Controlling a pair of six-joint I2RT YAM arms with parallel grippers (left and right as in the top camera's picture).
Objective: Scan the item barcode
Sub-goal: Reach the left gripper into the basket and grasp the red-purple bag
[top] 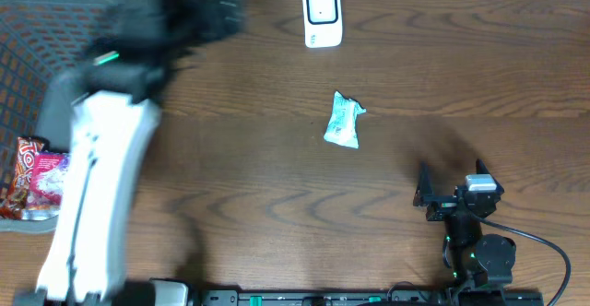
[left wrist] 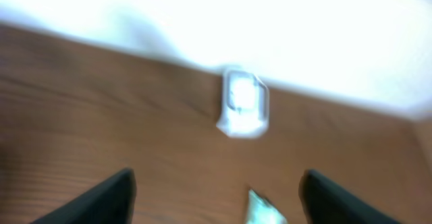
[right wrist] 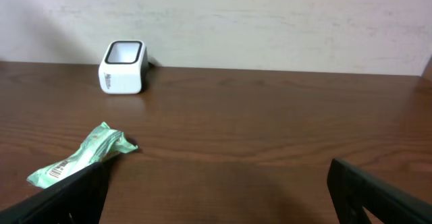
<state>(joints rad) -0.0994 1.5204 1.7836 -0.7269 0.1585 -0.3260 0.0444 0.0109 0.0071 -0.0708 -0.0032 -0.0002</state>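
Left wrist view blurred throughout: scanner [left wrist: 243, 104] smeared, green packet [left wrist: 263, 212] cut off at bottom edge. Overhead: left arm [top: 97, 195] blurred, red snack bag [top: 32, 179] clipped by left edge. Packet barcode too small to read.

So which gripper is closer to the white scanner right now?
Left. The left gripper is off to the scanner's side, level with it near the far edge. The right gripper sits at the near edge, with the green packet between it and the scanner.

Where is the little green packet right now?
In the overhead view, the green packet lies in the middle of the table, in front of the white scanner at the far edge.
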